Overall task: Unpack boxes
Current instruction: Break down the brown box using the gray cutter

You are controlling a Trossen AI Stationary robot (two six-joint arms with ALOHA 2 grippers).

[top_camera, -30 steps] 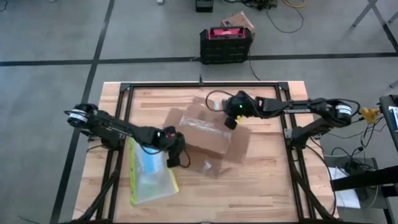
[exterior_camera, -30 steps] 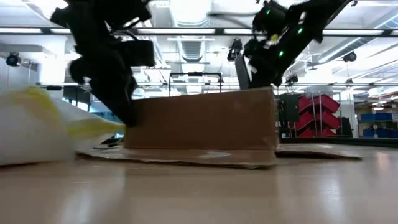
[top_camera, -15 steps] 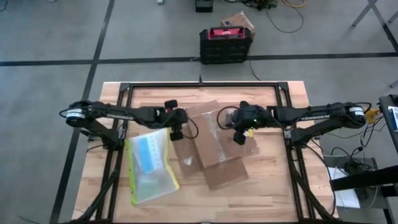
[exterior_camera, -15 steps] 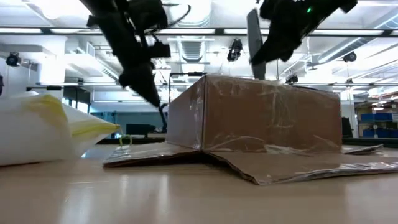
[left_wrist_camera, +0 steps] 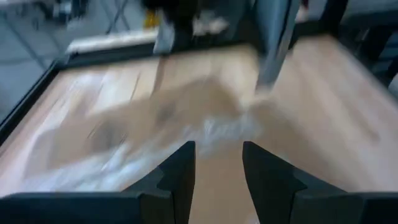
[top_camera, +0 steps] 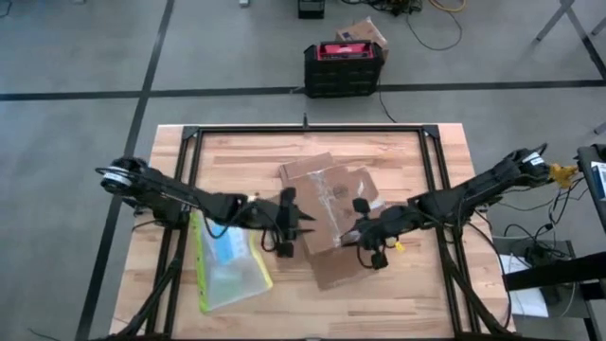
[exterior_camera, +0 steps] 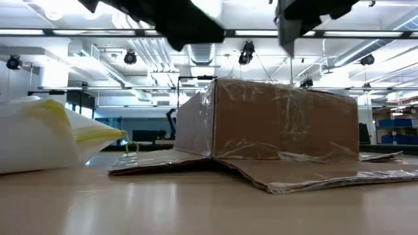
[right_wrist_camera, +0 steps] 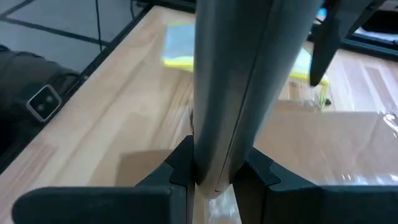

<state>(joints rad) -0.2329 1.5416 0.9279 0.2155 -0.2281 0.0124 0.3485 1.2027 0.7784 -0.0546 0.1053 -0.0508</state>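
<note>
Cardboard carton (top_camera: pixel 327 204) lies diagonally between spread left tool (top_camera: pixel 291 220) and right gripper holding a grey tool (top_camera: pixel 365 227).

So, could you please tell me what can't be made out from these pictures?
- Carton contents: its taped top covers the inside in the high and low views.
- Left gripper: cut off by the top edge in the low view. Its wrist view shows open fingers but blurs the carton.
- Right gripper: cut off likewise in the low view. The grey tool it holds blocks much of the wrist view.
- Pouch contents: too small from above, seen only side-on in the low view.
</note>
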